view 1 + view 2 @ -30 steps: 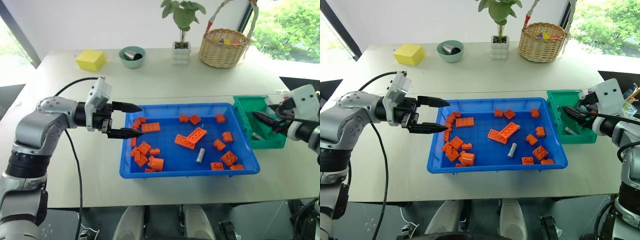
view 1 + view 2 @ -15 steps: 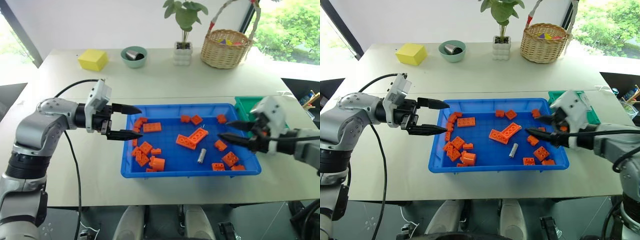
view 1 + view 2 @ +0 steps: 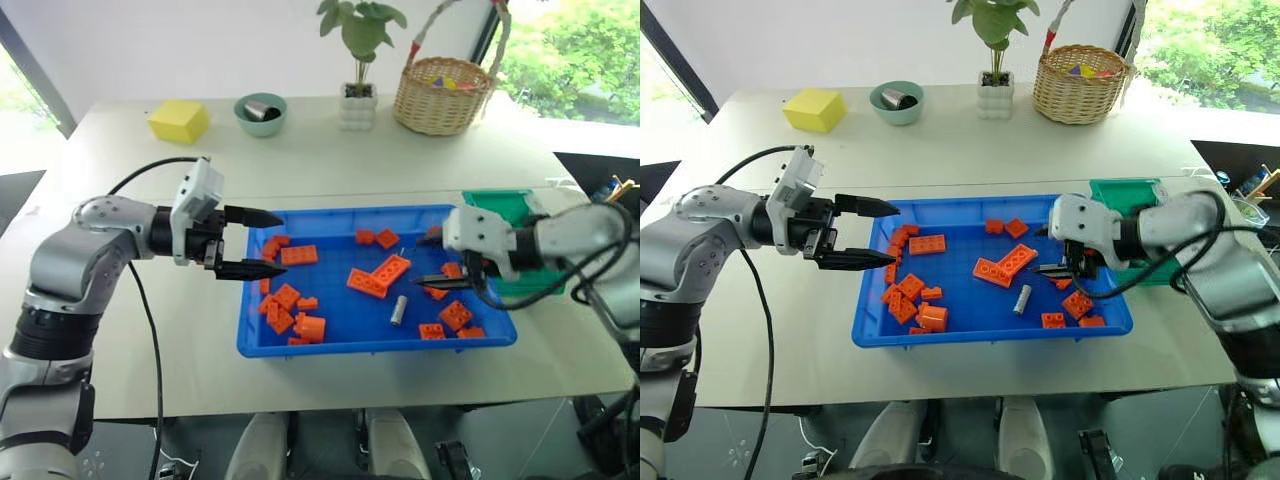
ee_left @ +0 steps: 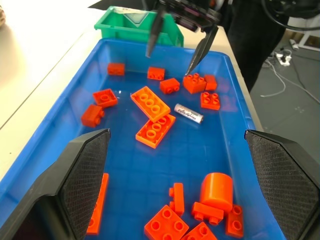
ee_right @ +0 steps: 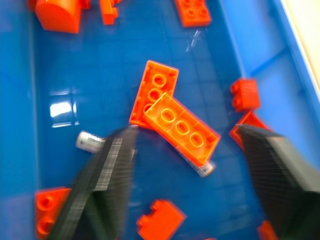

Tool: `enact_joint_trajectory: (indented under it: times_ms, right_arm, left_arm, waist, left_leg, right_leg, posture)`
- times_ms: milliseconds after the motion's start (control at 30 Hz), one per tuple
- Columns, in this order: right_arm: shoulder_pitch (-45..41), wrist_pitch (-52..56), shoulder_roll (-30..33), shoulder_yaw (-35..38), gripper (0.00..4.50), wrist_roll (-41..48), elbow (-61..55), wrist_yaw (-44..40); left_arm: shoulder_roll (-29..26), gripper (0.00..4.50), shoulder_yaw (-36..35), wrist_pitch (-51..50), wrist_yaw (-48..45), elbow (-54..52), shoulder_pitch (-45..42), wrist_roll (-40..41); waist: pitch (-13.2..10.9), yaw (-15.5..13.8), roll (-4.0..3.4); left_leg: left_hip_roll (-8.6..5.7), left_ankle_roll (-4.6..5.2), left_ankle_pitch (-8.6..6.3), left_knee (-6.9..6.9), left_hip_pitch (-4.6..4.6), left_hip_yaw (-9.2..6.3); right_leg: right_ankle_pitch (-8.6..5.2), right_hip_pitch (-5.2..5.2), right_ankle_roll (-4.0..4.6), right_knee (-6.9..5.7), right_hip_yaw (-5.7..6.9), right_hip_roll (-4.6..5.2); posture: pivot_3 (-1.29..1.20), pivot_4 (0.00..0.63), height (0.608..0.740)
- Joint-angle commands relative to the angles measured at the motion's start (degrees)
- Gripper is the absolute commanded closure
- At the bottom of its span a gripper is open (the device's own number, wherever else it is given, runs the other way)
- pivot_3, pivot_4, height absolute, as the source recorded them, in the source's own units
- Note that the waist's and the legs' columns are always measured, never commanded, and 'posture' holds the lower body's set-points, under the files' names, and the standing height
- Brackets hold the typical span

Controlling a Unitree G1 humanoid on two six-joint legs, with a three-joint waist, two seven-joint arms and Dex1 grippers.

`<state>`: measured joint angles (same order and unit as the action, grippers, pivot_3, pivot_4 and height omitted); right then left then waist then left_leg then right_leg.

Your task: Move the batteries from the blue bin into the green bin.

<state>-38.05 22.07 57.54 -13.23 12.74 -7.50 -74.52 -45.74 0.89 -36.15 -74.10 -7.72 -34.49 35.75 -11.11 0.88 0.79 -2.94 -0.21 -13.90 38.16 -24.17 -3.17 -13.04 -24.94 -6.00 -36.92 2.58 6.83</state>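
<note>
A silver battery (image 3: 398, 310) lies among orange bricks in the right half of the blue bin (image 3: 370, 349). A second battery (image 5: 202, 167) peeks out from under a long orange brick (image 5: 182, 127). My right gripper (image 3: 425, 258) hovers open and empty over that part of the blue bin, pointing down at the long brick, with the first battery (image 5: 87, 141) beside one of its fingers. The green bin (image 3: 505, 205) stands against the blue bin's right end, behind my right wrist. At the blue bin's left edge my left gripper (image 3: 282, 243) hangs open and empty.
Several orange bricks (image 3: 290, 305) are scattered across the blue bin. At the back of the table stand a yellow block (image 3: 180, 120), a teal bowl (image 3: 260, 113), a potted plant (image 3: 357, 105) and a wicker basket (image 3: 445, 95).
My right gripper swung left from the green bin to over the blue bin's right half and turned downward. The left arm stayed put.
</note>
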Motion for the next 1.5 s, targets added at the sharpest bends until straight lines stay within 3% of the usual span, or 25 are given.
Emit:
enact_joint_trajectory:
  times_ms: [33,167,367,600,900,1000,1167,1500]
  right_arm:
    - [-8.35,-10.10,-3.80,-6.77,0.02,-6.11,10.65,-8.08]
    - [-18.20,-22.75,-7.53,-16.15,0.02,-11.12,24.28,-17.70]
    - [-27.44,-36.89,-17.45,-22.36,0.02,-16.35,43.95,-17.98]
    - [-31.91,-45.24,-24.76,-22.19,0.02,-21.32,58.88,-17.96]
    - [-32.08,-50.38,-25.28,-21.44,0.02,-23.93,64.61,-17.98]
    - [-31.98,-50.16,-25.35,-20.68,0.78,-23.66,64.58,-17.98]
    - [-32.36,-48.54,-25.50,-20.08,3.33,-21.96,62.88,-17.98]
    - [-35.91,-35.75,-34.76,-14.37,3.40,-19.07,62.54,-14.71]
  left_arm:
    - [-0.25,0.00,-2.36,-0.68,1.41,-3.15,0.57,1.62]
    - [-1.37,0.00,-4.34,-1.73,2.81,-5.50,2.98,2.66]
    - [-2.59,0.00,-6.81,-3.00,4.97,-8.50,5.81,4.12]
    - [-3.71,0.00,-8.66,-4.07,6.55,-10.85,8.11,5.51]
    - [-4.25,0.00,-8.59,-4.52,7.20,-11.33,8.19,6.18]
    - [-3.99,0.00,-8.07,-4.43,7.13,-10.95,7.60,6.09]
    - [-3.53,0.00,-6.91,-3.91,6.65,-9.80,6.35,5.56]
    - [-2.69,0.00,-5.76,-3.17,6.10,-8.35,4.76,4.88]
  waist:
    - [0.00,0.12,0.03]
    - [-0.02,0.26,0.00]
    - [-0.03,0.25,0.02]
    - [-0.03,0.07,0.01]
    - [-0.03,0.24,0.01]
    - [-0.03,0.24,0.01]
    - [-0.03,0.24,0.01]
    - [-0.03,0.38,0.01]
  left_leg:
    - [0.00,0.00,0.00,-0.02,0.00,-0.03]
    - [-0.01,-0.01,0.00,-0.03,0.01,0.00]
    - [-0.03,-0.08,0.04,-0.03,0.02,-0.03]
    - [-0.08,-0.21,0.10,-0.04,0.02,-0.08]
    - [-0.10,-0.22,0.10,-0.05,0.03,-0.09]
    - [-0.10,-0.22,0.10,-0.06,0.03,-0.09]
    - [-0.10,-0.22,0.10,-0.06,0.03,-0.09]
    - [-0.09,-0.28,0.13,-0.10,0.03,-0.08]
  right_leg:
    - [0.00,0.00,0.00,-0.01,0.00,0.00]
    - [0.00,-0.04,-0.01,-0.03,-0.01,0.00]
    - [0.02,-0.04,0.00,-0.07,-0.01,0.00]
    - [0.02,-0.06,0.01,-0.10,-0.02,0.00]
    - [0.02,-0.10,0.01,-0.19,-0.04,-0.01]
    - [0.02,-0.11,0.01,-0.19,-0.04,-0.01]
    - [0.02,-0.11,0.01,-0.20,-0.04,-0.01]
    - [0.02,-0.19,0.02,-0.28,-0.09,-0.03]
  posture:
    - [0.00,0.150,0.702]
    - [0.00,0.150,0.702]
    - [0.00,0.150,0.702]
    - [0.00,0.150,0.702]
    - [0.00,0.150,0.702]
    - [0.00,0.150,0.702]
    - [0.00,0.150,0.702]
    - [0.00,0.150,0.702]
